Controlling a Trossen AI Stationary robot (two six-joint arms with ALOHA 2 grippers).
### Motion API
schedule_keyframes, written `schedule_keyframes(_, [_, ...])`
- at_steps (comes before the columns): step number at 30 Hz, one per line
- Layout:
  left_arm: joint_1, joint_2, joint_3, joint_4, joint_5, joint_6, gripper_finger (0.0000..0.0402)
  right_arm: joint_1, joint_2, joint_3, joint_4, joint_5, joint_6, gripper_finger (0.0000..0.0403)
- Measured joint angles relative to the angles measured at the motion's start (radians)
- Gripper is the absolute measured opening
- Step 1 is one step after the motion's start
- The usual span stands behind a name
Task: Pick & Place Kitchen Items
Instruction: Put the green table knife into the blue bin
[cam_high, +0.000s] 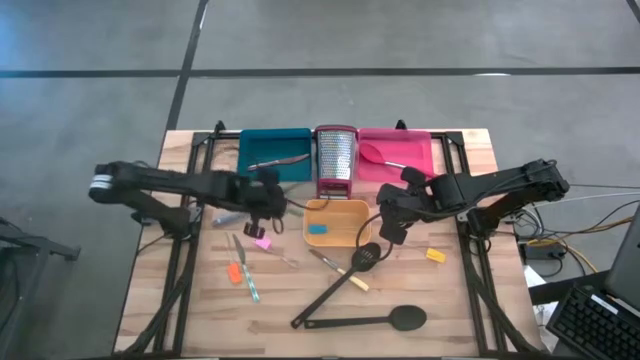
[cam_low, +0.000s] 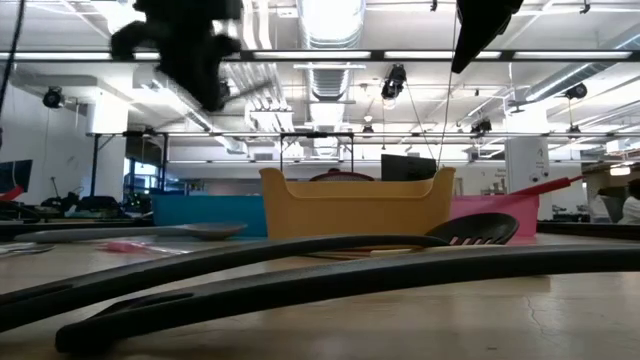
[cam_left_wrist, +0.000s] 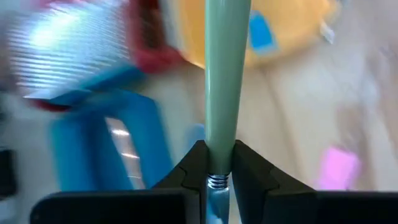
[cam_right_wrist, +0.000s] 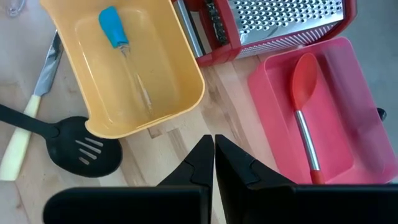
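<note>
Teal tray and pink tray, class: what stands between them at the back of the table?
The steel grater with a red base stands between the teal tray and the pink tray, as the high view shows.

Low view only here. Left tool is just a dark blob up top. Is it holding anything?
Observer: Yes. The left wrist view shows the left tool shut on a pale green handle.
Operator: And the right tool?
Observer: The right tool is shut and empty, above bare table between the yellow tray and the pink tray.
Operator: Anything inside the yellow tray? I only see its wall.
Observer: One small blue-handled piece lies in it.
</note>
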Motion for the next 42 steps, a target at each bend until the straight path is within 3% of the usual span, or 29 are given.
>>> schedule_keyframes(4, [0.000, -0.120, -0.009, 0.143, -0.089, 0.031, 0.0048, 0.000, 0.000, 0.000, 0.001, 0.101, -0.008, 0.0008])
schedule_keyframes(9, [-0.001, -0.226, -0.031, 0.259, -0.107, 0.083, 0.0048, -0.002, 0.000, 0.000, 0.006, 0.357, -0.046, 0.0008])
schedule_keyframes(12, [-0.002, -0.285, -0.049, 0.288, -0.121, 0.118, 0.0048, -0.019, 0.000, 0.000, 0.052, 0.438, -0.097, 0.0008])
schedule_keyframes(20, [0.002, -0.422, -0.128, 0.441, -0.129, 0.217, 0.0048, -0.119, -0.002, 0.000, 0.215, 0.432, -0.393, 0.0008])
schedule_keyframes(27, [0.002, -0.485, -0.169, 0.453, -0.202, 0.250, 0.0048, -0.236, -0.017, 0.030, 0.249, 0.212, -0.552, 0.0008])
schedule_keyframes(42, [0.024, -0.545, -0.216, 0.547, -0.297, 0.262, 0.0048, -0.446, -0.074, 0.116, 0.295, 0.214, -0.783, 0.0008])
